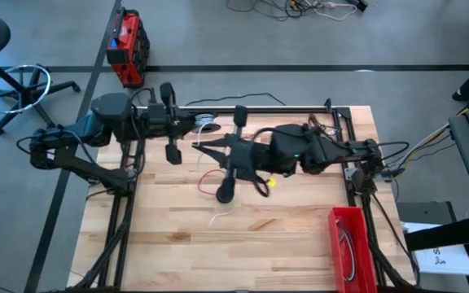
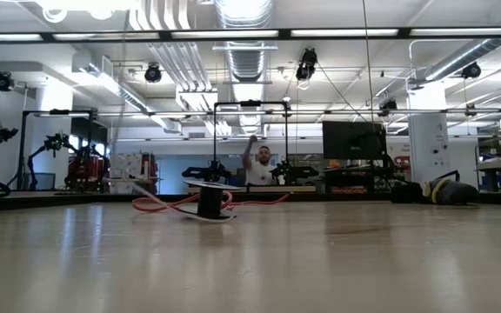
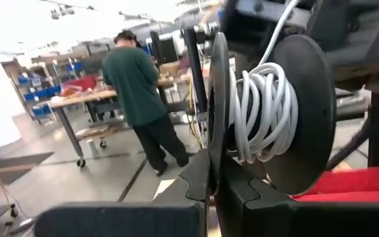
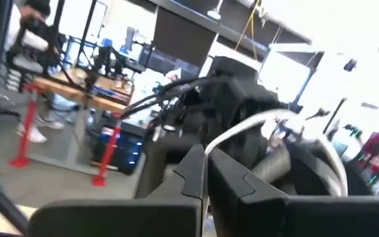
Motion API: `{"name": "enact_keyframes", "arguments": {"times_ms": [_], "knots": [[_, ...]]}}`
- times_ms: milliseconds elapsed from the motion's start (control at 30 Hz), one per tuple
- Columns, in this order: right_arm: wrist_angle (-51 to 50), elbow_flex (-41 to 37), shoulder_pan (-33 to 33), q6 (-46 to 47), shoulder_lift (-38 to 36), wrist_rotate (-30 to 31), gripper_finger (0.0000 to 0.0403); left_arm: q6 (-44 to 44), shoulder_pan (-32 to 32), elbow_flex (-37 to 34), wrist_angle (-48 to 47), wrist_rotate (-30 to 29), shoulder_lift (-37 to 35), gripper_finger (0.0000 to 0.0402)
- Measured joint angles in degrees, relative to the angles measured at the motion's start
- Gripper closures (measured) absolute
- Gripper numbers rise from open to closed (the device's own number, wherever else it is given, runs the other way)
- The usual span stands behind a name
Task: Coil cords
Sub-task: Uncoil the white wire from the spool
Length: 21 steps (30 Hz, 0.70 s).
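Two dark arms meet over the middle of the wooden desk. A red bin sits at the desk's near right corner, well away from both jaws, with a thin dark cord curled inside. A red box stands on the floor past the desk. Someone in a green top stands at a bench far behind.

The left gripper is clenched on the rim of a black spool, and the white cord is wound around the spool's middle. The right gripper pinches a white strand of cord with its jaws closed. A red cord lies loose on the desk under the arms, beside a small black reel.

From above, the arms cover the spool – hard to make out there. Both arms reach in level from the sides.
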Motion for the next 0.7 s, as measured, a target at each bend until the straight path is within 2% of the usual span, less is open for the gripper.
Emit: {"name": "enact_keyframes", "arguments": {"times_ms": [233, 700], "knots": [[-1.8, 0.0, 0.8, 8.9, -1.1, 0.2, 0.0389, 0.0, 0.0, 0.0, 0.9, 0.0, -3.9, 0.0401], [-2.4, -0.1, 0.0, 9.0, -0.4, 2.1, 0.0285, -4.8, 0.0, 0.0, 1.1, 3.6, -7.6, 0.0401]]}}
